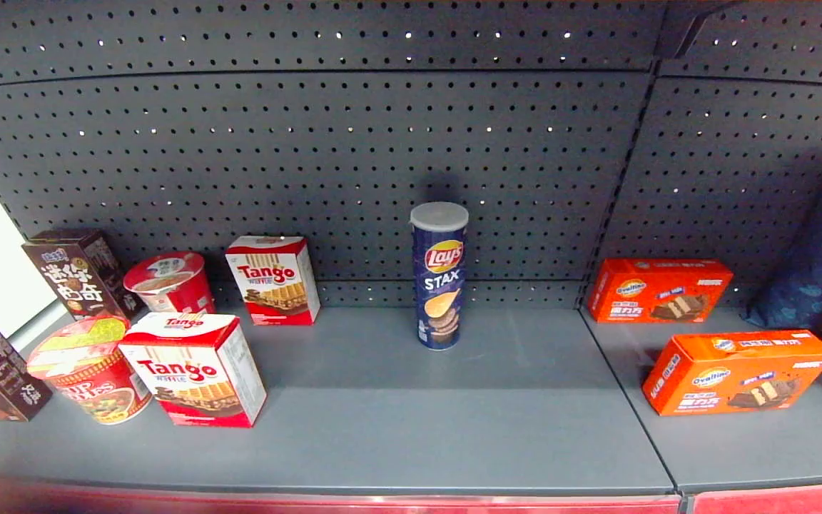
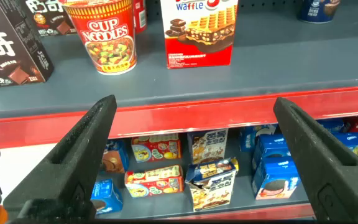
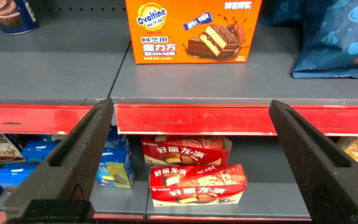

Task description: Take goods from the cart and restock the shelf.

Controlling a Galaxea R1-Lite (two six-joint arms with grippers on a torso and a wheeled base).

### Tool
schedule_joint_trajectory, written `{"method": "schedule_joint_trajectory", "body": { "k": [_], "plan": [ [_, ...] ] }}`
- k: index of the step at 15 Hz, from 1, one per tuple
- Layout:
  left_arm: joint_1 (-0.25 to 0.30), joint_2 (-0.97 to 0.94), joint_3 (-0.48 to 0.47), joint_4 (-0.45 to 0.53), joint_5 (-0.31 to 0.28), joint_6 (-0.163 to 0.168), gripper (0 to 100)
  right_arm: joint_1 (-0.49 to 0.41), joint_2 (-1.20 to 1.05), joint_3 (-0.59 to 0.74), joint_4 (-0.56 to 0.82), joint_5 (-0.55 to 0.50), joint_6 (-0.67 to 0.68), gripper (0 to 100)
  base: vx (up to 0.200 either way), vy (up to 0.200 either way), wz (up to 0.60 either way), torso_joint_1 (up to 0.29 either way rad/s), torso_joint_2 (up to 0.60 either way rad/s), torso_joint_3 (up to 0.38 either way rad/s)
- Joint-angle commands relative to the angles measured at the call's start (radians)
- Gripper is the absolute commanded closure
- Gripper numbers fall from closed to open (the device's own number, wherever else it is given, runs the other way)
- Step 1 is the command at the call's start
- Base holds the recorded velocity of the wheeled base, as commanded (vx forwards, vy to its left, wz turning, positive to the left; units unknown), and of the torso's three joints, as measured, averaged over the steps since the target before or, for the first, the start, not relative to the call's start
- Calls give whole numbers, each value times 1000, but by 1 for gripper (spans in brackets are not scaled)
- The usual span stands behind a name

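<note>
1. The left hand (image 2: 194, 106) is held wide open with nothing between its fingers (image 2: 73, 162), just in front of the red shelf edge (image 2: 229, 112).
2. Ahead of the left hand, on the grey shelf (image 1: 382, 428), a cup of noodles (image 2: 104, 34) and a wafer box (image 2: 197, 31) are seen upright, side by side. A dark chocolate box (image 2: 8, 43) is set on the cup's other side.
3. The right hand (image 3: 191, 104) is likewise spread wide and empty, in front of the same red edge.
4. Straight ahead of the right hand an orange cake box (image 3: 191, 31) is placed with its printed face turned to the hand, and a blue bag (image 3: 334, 37) is found just beside it.
5. A second orange box (image 1: 657, 289) is set farther back, against the pegboard panel (image 1: 311, 143).
6. A chip can (image 1: 439, 275) is stood upright near that panel, between the goods ahead of the two hands and apart from both groups.
7. Beyond each hand's fingers, under the red edge, a lower shelf (image 3: 229, 208) stocked with boxes is seen.
</note>
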Motion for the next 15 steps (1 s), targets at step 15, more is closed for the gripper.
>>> {"method": "schedule_joint_trajectory", "body": {
  "k": [15],
  "plan": [
    [0, 0, 0, -4, 4, -7, 0, 0, 1, 0, 0, -1, 0, 0, 0, 0, 320, 2, 1, 0]
  ]
}}
